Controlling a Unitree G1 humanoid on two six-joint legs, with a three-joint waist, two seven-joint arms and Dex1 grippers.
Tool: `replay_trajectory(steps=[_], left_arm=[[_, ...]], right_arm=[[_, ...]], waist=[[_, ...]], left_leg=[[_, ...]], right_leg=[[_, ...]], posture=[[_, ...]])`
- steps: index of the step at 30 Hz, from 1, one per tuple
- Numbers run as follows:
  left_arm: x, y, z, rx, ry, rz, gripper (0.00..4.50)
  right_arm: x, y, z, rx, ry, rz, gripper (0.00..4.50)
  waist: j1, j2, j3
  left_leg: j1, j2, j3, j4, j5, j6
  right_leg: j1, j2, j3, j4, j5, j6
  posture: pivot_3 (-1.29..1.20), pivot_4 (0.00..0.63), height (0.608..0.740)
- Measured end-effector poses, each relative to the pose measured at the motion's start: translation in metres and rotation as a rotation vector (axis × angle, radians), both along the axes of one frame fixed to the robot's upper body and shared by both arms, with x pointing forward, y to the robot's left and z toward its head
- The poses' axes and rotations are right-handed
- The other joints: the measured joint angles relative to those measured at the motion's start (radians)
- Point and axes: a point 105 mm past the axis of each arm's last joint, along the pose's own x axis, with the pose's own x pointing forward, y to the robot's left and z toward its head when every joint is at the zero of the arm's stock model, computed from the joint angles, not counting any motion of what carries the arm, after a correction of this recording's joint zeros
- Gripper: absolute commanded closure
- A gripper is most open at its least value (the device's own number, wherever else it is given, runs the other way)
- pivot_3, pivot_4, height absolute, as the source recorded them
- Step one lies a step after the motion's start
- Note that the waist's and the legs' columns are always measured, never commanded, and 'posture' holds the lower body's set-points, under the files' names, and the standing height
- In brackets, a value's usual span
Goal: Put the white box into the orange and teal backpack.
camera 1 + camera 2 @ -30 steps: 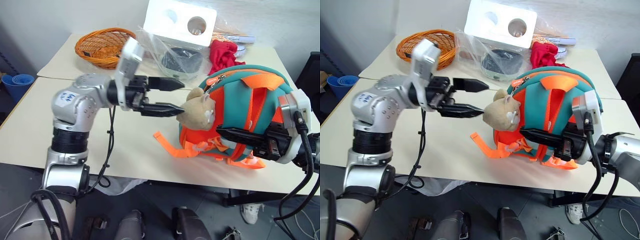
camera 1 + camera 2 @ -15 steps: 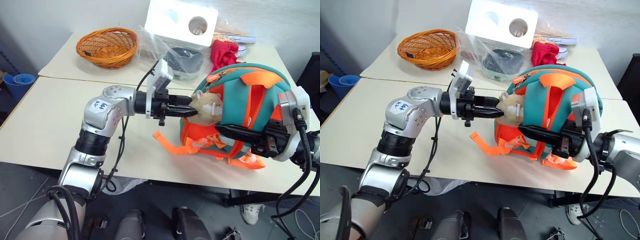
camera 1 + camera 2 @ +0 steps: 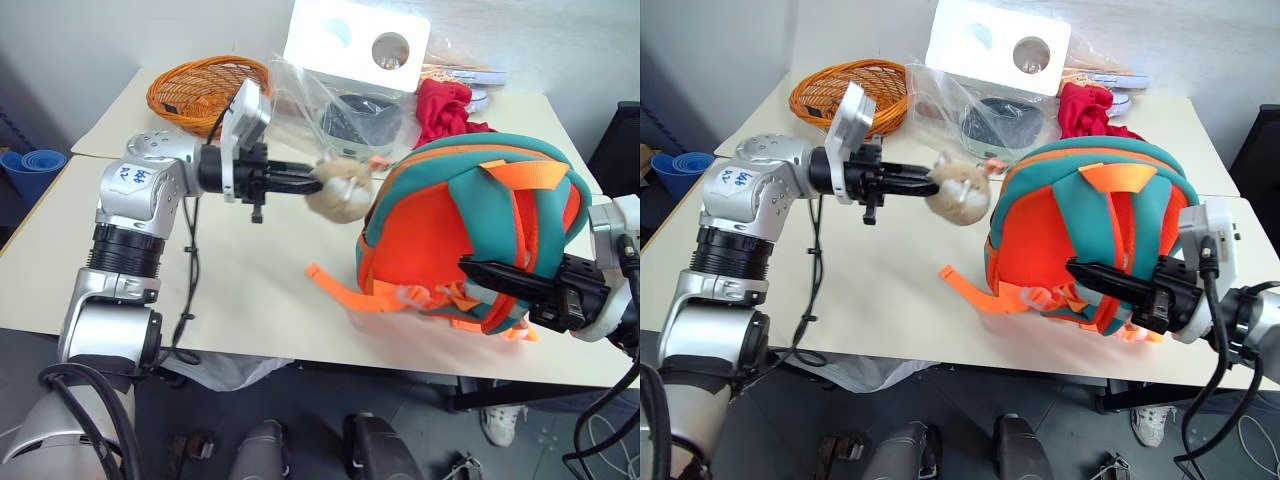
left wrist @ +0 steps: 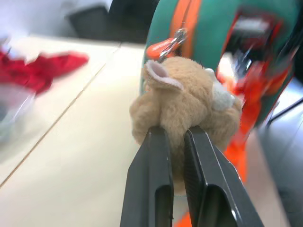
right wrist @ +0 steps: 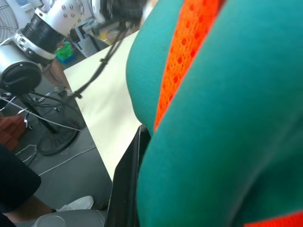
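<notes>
The orange and teal backpack (image 3: 470,230) stands upright on the table, its strapped side facing me. My right gripper (image 3: 470,268) is shut on a teal shoulder strap at its lower right. Its beige plush charm (image 3: 340,190) is stretched out to the left of the pack, still clipped to a zipper pull. My left gripper (image 3: 308,176) is shut on that charm (image 4: 184,109), both black fingers pinching its underside. The white box is at the back of the table.
At the back of the table (image 3: 250,280) are an orange wicker basket (image 3: 200,90), the white box with two round holes (image 3: 355,45), a clear plastic bag (image 3: 355,120) over a dark item, and a red cloth (image 3: 445,105). Blue cups (image 3: 30,165) sit on the floor at left.
My left gripper reached in open, shut on the plush charm and drew it out to the left. The backpack turned and shifted slightly right with my right gripper.
</notes>
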Motion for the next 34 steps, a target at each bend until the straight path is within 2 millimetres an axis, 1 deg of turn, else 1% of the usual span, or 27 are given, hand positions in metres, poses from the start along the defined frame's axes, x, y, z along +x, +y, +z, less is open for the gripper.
replay_trajectory(steps=[2, 4, 5, 6, 7, 8, 9, 10, 12, 14, 15, 16, 17, 19, 20, 21, 22, 23, 24, 25, 26, 28, 29, 32, 34], left_arm=[[0.001, 0.0, -0.031, 0.169, -0.116, -0.032, 4.46], [-0.005, -0.008, -0.066, 0.274, -0.163, -0.097, 4.46], [-0.007, -0.015, -0.079, 0.307, -0.196, -0.122, 4.46], [-0.009, -0.023, -0.086, 0.323, -0.237, -0.146, 4.46], [-0.008, -0.028, -0.087, 0.334, -0.288, -0.156, 4.46], [-0.005, -0.038, -0.087, 0.363, -0.404, -0.158, 4.46], [-0.004, -0.047, -0.088, 0.359, -0.448, -0.164, 4.46], [-0.004, -0.058, -0.091, 0.336, -0.471, -0.166, 4.46], [-0.005, -0.07, -0.095, 0.288, -0.462, -0.156, 4.46], [-0.005, -0.073, -0.095, 0.263, -0.436, -0.139, 4.46], [-0.003, -0.071, -0.093, 0.25, -0.404, -0.122, 4.12], [-0.002, -0.067, -0.092, 0.228, -0.348, -0.103, 3.76], [-0.002, -0.06, -0.092, 0.202, -0.273, -0.085, 3.51], [-0.004, -0.04, -0.087, 0.135, -0.114, -0.048, 2.87], [-0.005, -0.028, -0.082, 0.099, -0.038, -0.028, 2.52], [-0.006, -0.019, -0.076, 0.073, 0.007, -0.016, 2.26], [-0.008, -0.009, -0.068, 0.047, 0.04, -0.006, 1.96], [-0.01, 0.007, -0.055, 0.008, 0.084, 0.009, 1.67], [-0.01, 0.02, -0.047, -0.013, 0.1, 0.032, 1.28], [-0.011, 0.027, -0.039, -0.035, 0.111, 0.046, 1.08], [-0.012, 0.035, -0.031, -0.054, 0.121, 0.055, 0.78], [-0.012, 0.051, -0.014, -0.08, 0.113, 0.084, 0.15], [-0.01, 0.058, -0.004, -0.095, 0.099, 0.111, 0.03], [-0.012, 0.074, 0.03, -0.196, 0.068, 0.145, 0.03], [-0.017, 0.075, 0.042, -0.259, 0.055, 0.134, 0.03]], right_arm=[[-0.001, -0.001, -0.001, 0.0, 0.006, -0.002, 4.5], [-0.001, -0.002, -0.002, -0.003, 0.004, -0.006, 4.5], [0.0, -0.002, -0.001, -0.002, -0.002, -0.008, 4.5], [0.0, -0.002, -0.001, -0.002, -0.006, -0.008, 4.5], [0.0, -0.002, 0.0, -0.003, -0.009, -0.01, 4.5], [0.001, -0.003, 0.0, -0.009, -0.014, -0.018, 4.5], [0.002, -0.003, -0.001, -0.012, -0.016, -0.02, 4.5], [0.003, -0.003, -0.001, -0.016, -0.016, -0.021, 4.5], [0.004, -0.004, -0.003, -0.024, -0.016, -0.027, 4.5], [0.007, -0.008, -0.003, -0.036, -0.026, -0.05, 3.86], [0.008, -0.009, -0.004, -0.051, -0.026, -0.058, 3.66], [0.007, -0.012, -0.006, -0.077, -0.016, -0.056, 3.36], [0.005, -0.015, -0.01, -0.106, 0.01, -0.044, 3.0], [0.002, -0.03, -0.01, -0.141, 0.047, -0.05, 2.33], [0.002, -0.042, -0.004, -0.151, 0.043, -0.077, 1.93], [0.001, -0.052, 0.001, -0.171, 0.037, -0.099, 1.62], [0.0, -0.064, 0.006, -0.193, 0.035, -0.126, 1.32], [-0.003, -0.081, 0.013, -0.223, 0.042, -0.155, 0.97], [-0.006, -0.094, 0.018, -0.229, 0.038, -0.19, 0.55], [-0.008, -0.102, 0.022, -0.235, 0.036, -0.204, 0.32], [-0.012, -0.113, 0.025, -0.242, 0.046, -0.223, 0.01], [-0.018, -0.135, 0.034, -0.243, 0.05, -0.27, 0.0], [-0.021, -0.145, 0.041, -0.238, 0.04, -0.3, 0.0], [-0.025, -0.168, 0.052, -0.24, -0.011, -0.383, 0.0], [-0.025, -0.177, 0.048, -0.24, -0.027, -0.425, 0.0]], waist=[[0.005, 0.0, 0.0], [0.007, 0.0, 0.0], [0.007, 0.0, 0.0], [0.008, 0.0, 0.0], [0.009, -0.001, 0.0], [0.011, -0.001, -0.001], [0.013, 0.0, -0.002], [0.014, 0.001, -0.002], [0.016, 0.001, -0.002], [0.014, 0.001, -0.002], [0.012, 0.001, -0.002], [0.01, 0.001, -0.002], [0.01, 0.001, -0.002], [0.002, 0.001, -0.001], [-0.002, 0.001, -0.001], [-0.004, 0.001, -0.001], [-0.005, 0.001, -0.001], [-0.004, 0.001, -0.001], [-0.005, 0.001, -0.001], [-0.005, 0.001, -0.001], [-0.004, 0.001, -0.001], [-0.004, 0.001, -0.001], [-0.003, 0.001, -0.001], [-0.004, 0.001, -0.001], [-0.005, 0.001, -0.001]], left_leg=[[0.0, 0.0, 0.0, 0.0, 0.0, 0.001], [-0.001, 0.0, 0.0, 0.0, -0.001, 0.001], [-0.001, 0.0, 0.0, 0.0, -0.001, 0.002], [-0.001, 0.0, 0.0, 0.0, -0.001, 0.002], [-0.001, 0.0, 0.0, 0.0, -0.001, 0.002], [0.0, 0.0, 0.0, 0.0, -0.002, 0.003], [0.001, -0.001, 0.0, 0.0, -0.002, 0.004], [0.001, -0.002, 0.0, 0.001, -0.003, 0.004], [0.0, -0.002, 0.0, 0.001, -0.003, 0.005], [0.0, -0.001, 0.0, 0.002, -0.003, 0.005], [0.0, -0.001, 0.0, 0.002, -0.003, 0.005], [0.0, -0.001, 0.0, 0.001, -0.003, 0.005], [0.0, -0.001, 0.0, 0.001, -0.003, 0.005], [0.0, 0.0, 0.001, 0.001, -0.003, 0.005], [0.0, 0.001, 0.001, 0.001, -0.003, 0.004], [0.0, 0.0, 0.001, 0.001, -0.002, 0.004], [0.0, 0.0, 0.001, 0.001, -0.002, 0.004], [0.0, 0.0, 0.001, 0.001, -0.002, 0.004], [0.001, 0.001, 0.0, 0.001, -0.002, 0.004], [0.001, 0.0, 0.0, 0.001, -0.002, 0.004], [0.001, 0.0, 0.001, 0.001, -0.002, 0.004], [0.001, 0.0, 0.001, 0.001, -0.002, 0.004], [0.001, -0.001, 0.001, 0.001, -0.002, 0.004], [0.001, 0.0, 0.001, 0.001, -0.003, 0.004], [0.001, 0.0, 0.002, 0.001, -0.003, 0.003]], right_leg=[[0.0, -0.001, 0.0, -0.001, 0.0, 0.0], [0.0, -0.001, 0.0, -0.001, 0.0, 0.0], [0.0, -0.002, 0.001, -0.001, 0.0, 0.0], [0.0, -0.002, 0.0, -0.001, 0.0, 0.0], [0.0, -0.002, 0.0, -0.001, 0.0, 0.0], [0.001, -0.002, 0.0, -0.001, 0.0, 0.0], [0.002, -0.002, 0.0, -0.002, 0.0, 0.001], [0.003, -0.003, 0.0, -0.002, 0.001, 0.001], [0.003, -0.003, 0.0, -0.002, 0.001, 0.002], [0.003, -0.002, 0.0, -0.003, 0.001, 0.002], [0.003, -0.002, 0.0, -0.002, 0.001, 0.002], [0.003, -0.002, 0.0, -0.002, 0.001, 0.002], [0.002, -0.001, 0.0, -0.002, 0.001, 0.002], [0.001, 0.0, 0.0, -0.001, 0.001, 0.002], [0.001, 0.0, 0.0, -0.001, 0.001, 0.002], [0.001, 0.0, 0.0, 0.0, 0.001, 0.002], [0.001, 0.0, 0.0, 0.0, 0.001, 0.002], [0.001, 0.001, 0.0, 0.0, 0.001, 0.001], [0.001, 0.001, 0.0, -0.001, 0.001, 0.001], [0.001, 0.001, 0.0, -0.001, 0.001, 0.001], [0.001, 0.001, 0.0, -0.001, 0.001, 0.001], [0.001, 0.001, 0.0, -0.001, 0.001, 0.001], [0.001, 0.001, 0.0, -0.002, 0.001, 0.001], [0.001, 0.001, 0.0, -0.002, 0.001, 0.002], [0.001, 0.0, 0.0, -0.002, 0.0, 0.002]], posture=[[0.0, 0.15, 0.74], [0.0, 0.15, 0.74], [0.0, 0.15, 0.74], [0.0, 0.15, 0.74], [0.0, 0.15, 0.74], [0.0, 0.15, 0.74], [0.0, 0.15, 0.74], [0.0, 0.15, 0.74], [0.0, 0.15, 0.74], [0.0, 0.15, 0.74], [0.0, 0.15, 0.74], [0.0, 0.15, 0.74], [0.0, 0.15, 0.74], [0.0, 0.15, 0.74], [0.0, 0.15, 0.74], [0.0, 0.15, 0.74], [0.0, 0.15, 0.74], [0.0, 0.15, 0.74], [0.0, 0.15, 0.74], [0.0, 0.15, 0.74], [0.0, 0.15, 0.74], [0.0, 0.15, 0.74], [0.0, 0.15, 0.74], [0.0, 0.15, 0.74], [0.0, 0.15, 0.74]])
